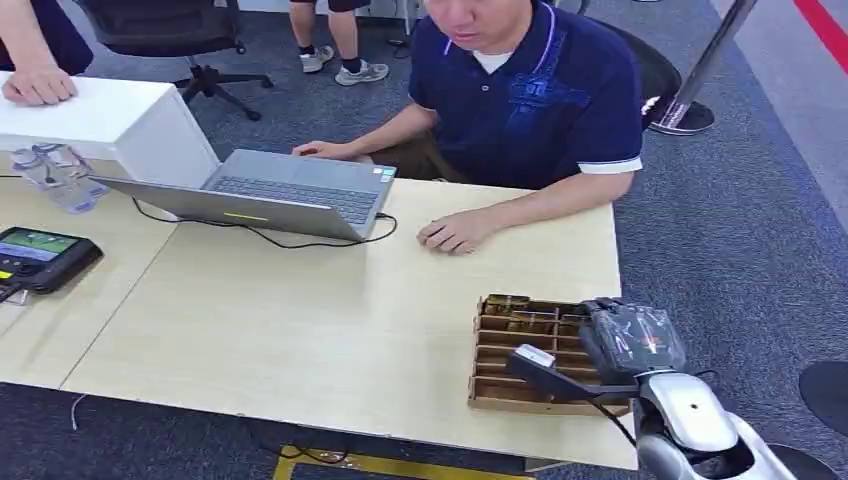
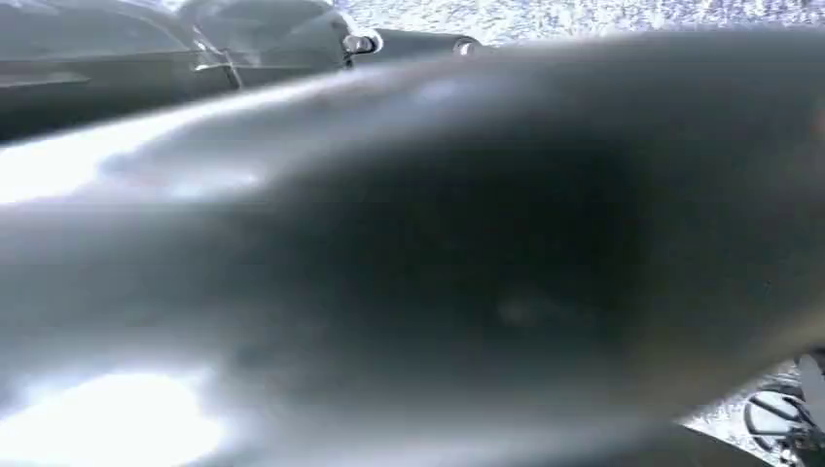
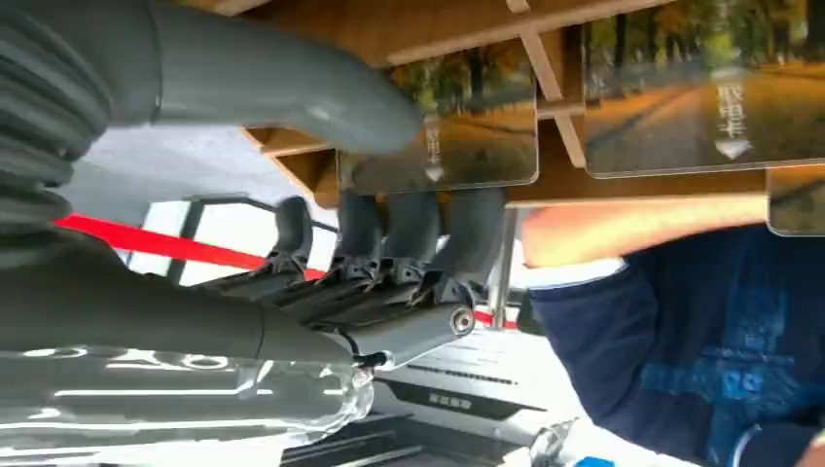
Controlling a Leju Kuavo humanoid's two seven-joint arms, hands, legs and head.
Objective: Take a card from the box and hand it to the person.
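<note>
My right hand (image 1: 632, 338) hangs over the box (image 1: 527, 352), far right. Thumb and fingers (image 3: 413, 229) pinch one card (image 3: 440, 136).

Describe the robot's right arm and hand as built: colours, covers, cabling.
The right arm has a glossy silver shell, with a black cable alongside. The right hand has a grey ribbed wrist cover, a thick grey thumb and darker fingers; a clear plastic cover wraps its back.
</note>
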